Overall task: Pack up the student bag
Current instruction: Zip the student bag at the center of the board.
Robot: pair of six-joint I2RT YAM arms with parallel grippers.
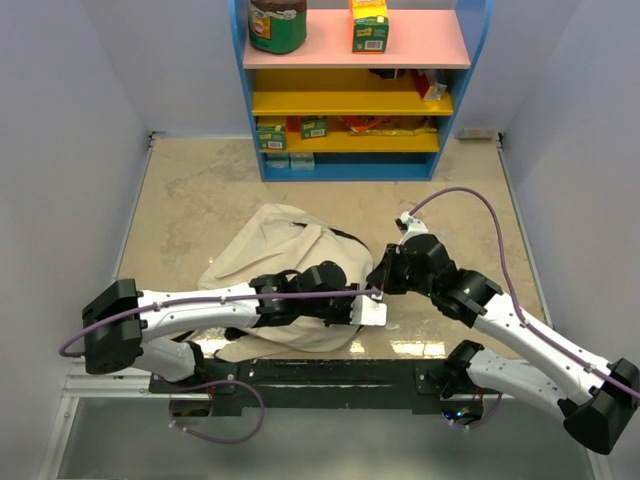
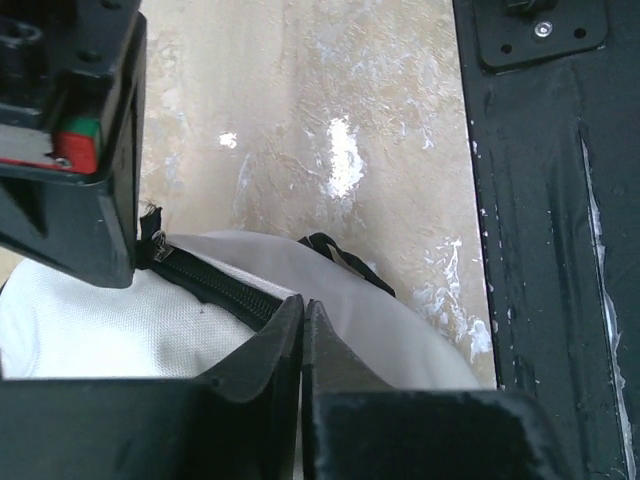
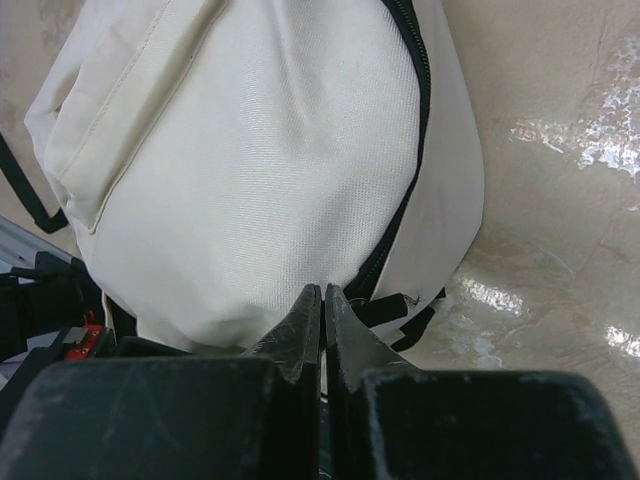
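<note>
Noting left hand (image 2: 303,305) and right hand (image 3: 323,292), both pressed together, at the end of zipper (image 2: 215,285) on student bag (image 1: 270,240), bag stretching leftward along near edge of bench (image 1: 190,190).

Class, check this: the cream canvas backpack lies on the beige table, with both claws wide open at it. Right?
No. The cream canvas backpack lies on the beige table, but the left claw and right claw are shut at it, fingertips together, as each wrist view shows.

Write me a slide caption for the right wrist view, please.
Shut fingers meet at the bag by its zipper.
</note>
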